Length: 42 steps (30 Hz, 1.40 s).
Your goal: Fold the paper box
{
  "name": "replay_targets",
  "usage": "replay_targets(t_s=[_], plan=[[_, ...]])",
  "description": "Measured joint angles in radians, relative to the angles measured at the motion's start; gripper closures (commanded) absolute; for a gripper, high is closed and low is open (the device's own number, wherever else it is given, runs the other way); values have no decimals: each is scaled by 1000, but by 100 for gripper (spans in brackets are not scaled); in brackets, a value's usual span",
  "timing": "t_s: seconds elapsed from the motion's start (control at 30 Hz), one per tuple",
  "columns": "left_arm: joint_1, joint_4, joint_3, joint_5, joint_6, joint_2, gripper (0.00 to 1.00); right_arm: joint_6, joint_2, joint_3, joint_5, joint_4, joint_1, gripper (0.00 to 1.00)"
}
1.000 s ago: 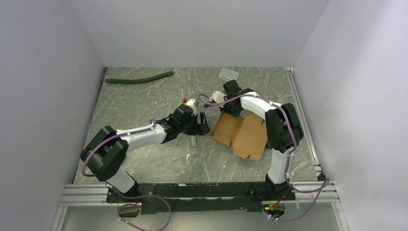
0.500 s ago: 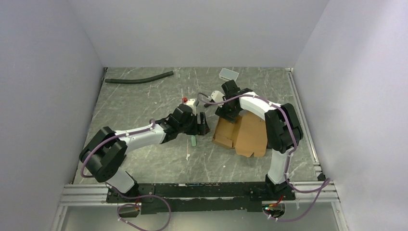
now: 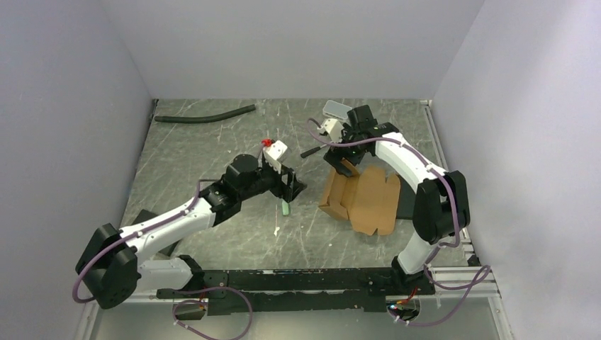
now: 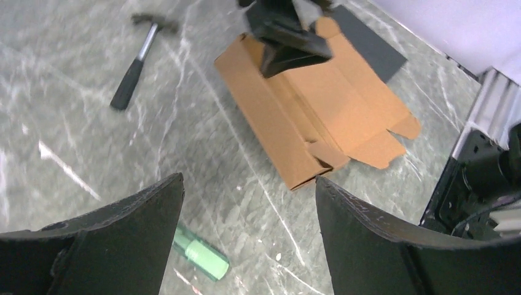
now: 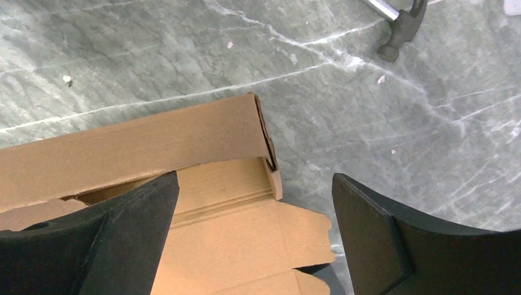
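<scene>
The paper box [image 3: 360,200] is a brown cardboard sheet lying on the table right of centre. Its left long side is folded up into a wall [image 4: 270,123], and the rest lies flat with tabbed flaps [image 5: 246,246]. My right gripper [image 3: 340,159] hangs open just above the box's far end, and the box's corner [image 5: 264,132] shows between its fingers [image 5: 255,178] without touching them. My left gripper [image 3: 293,187] is open and holds nothing. It hovers left of the box, whose near corner lies just beyond its fingertips [image 4: 249,184].
A green pen-like tool [image 3: 284,207] lies under the left gripper [image 4: 199,251]. A small hammer [image 3: 312,150] lies behind the box [image 4: 138,61]. A black slab [image 4: 368,43] sticks out from under the box's right side. A white tray [image 3: 337,108] and black hose [image 3: 205,115] lie at the back.
My right gripper has opened, let go of the box's far end and risen toward the back. The box has dropped flatter. My left arm has swung, with its gripper still open.
</scene>
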Motion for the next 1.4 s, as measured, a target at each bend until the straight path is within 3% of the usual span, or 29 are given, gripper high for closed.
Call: replay_targets(t_s=[0.3,0.63,1.0,1.4], plan=[[-165,84,8,198,441,-13,17,59,9,-46,-146,20,-113,1],[-322,-174,315,270,882,289,31,143,122,-42,-192,71,-97,21],[-335,-431,443,235,1034,469,37,173,182,15,-174,76,-58,28],[-343,-577,571,116,1135,650,60,173,204,34,-142,76,-26,28]])
